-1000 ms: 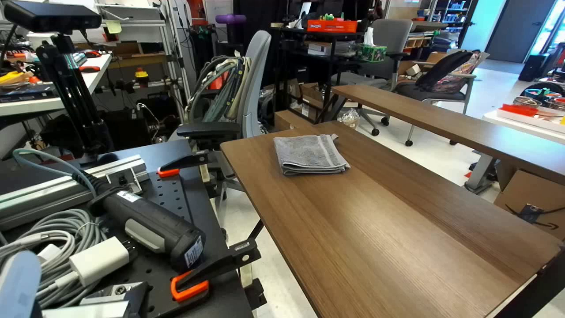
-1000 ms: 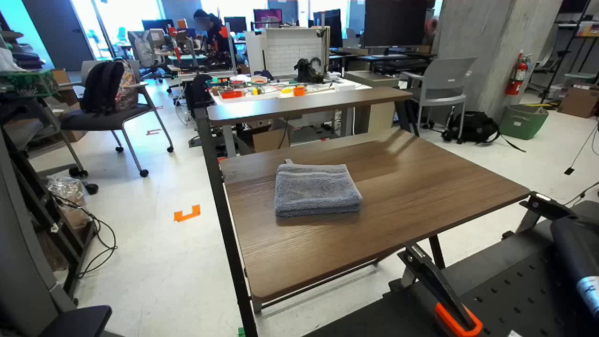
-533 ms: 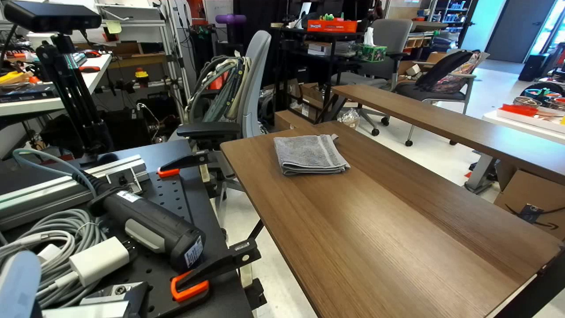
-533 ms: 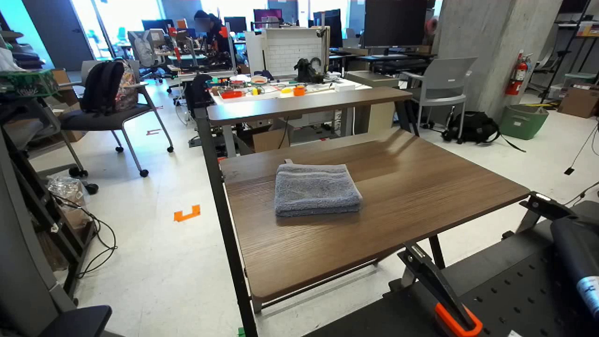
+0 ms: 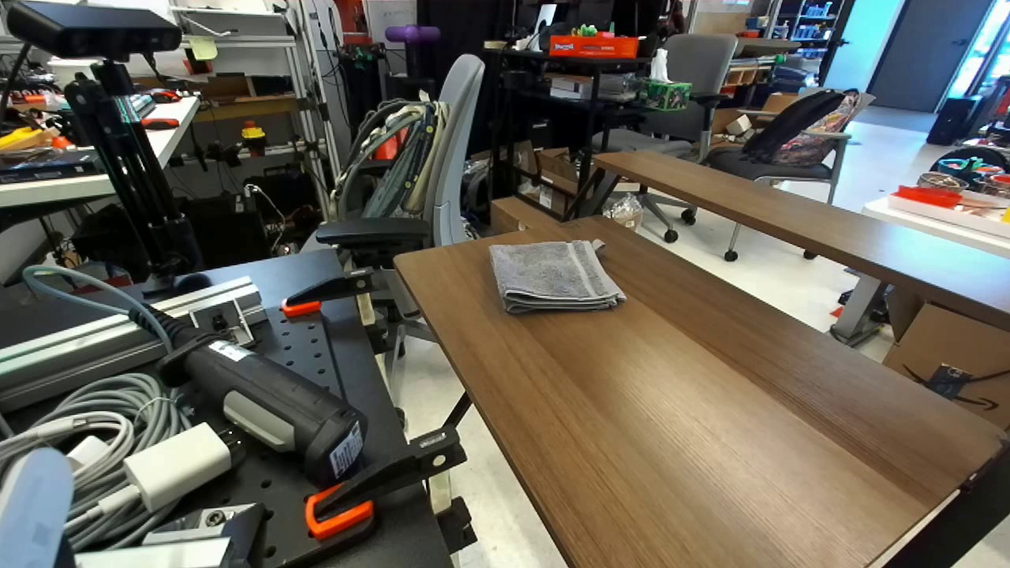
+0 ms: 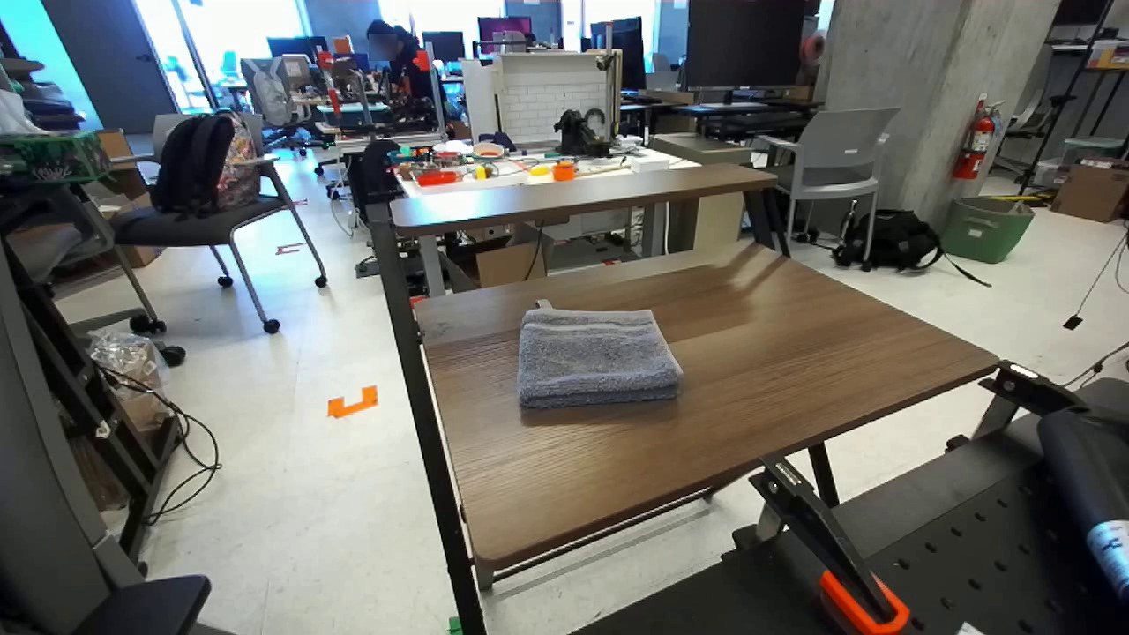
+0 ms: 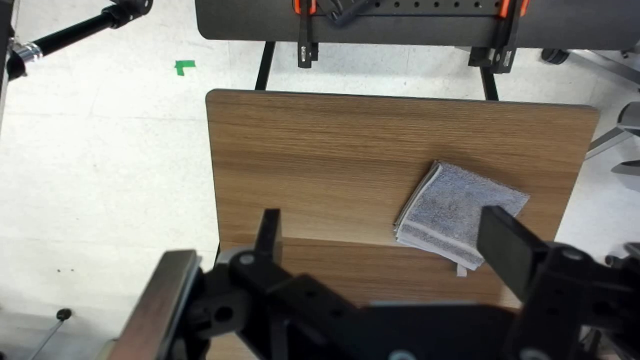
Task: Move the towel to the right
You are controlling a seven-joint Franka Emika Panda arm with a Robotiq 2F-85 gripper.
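The grey folded towel lies flat on the brown wooden tabletop. It shows in both exterior views, as the towel [image 5: 552, 274] near the table's far end and the towel [image 6: 598, 357] left of the middle. In the wrist view the towel [image 7: 452, 205] is right of centre, turned at an angle, with a small loop at its lower edge. My gripper [image 7: 382, 218] is open and empty, high above the table. Its right finger [image 7: 512, 250] covers part of the towel's right side in the picture. The gripper is out of sight in both exterior views.
A raised wooden shelf [image 5: 789, 217] runs along one long side of the tabletop [image 5: 671, 394]. A black perforated bench [image 7: 425, 27] with orange-tipped clamps [image 7: 305, 42] stands along the opposite side. A black post [image 6: 414, 370] rises at one table end.
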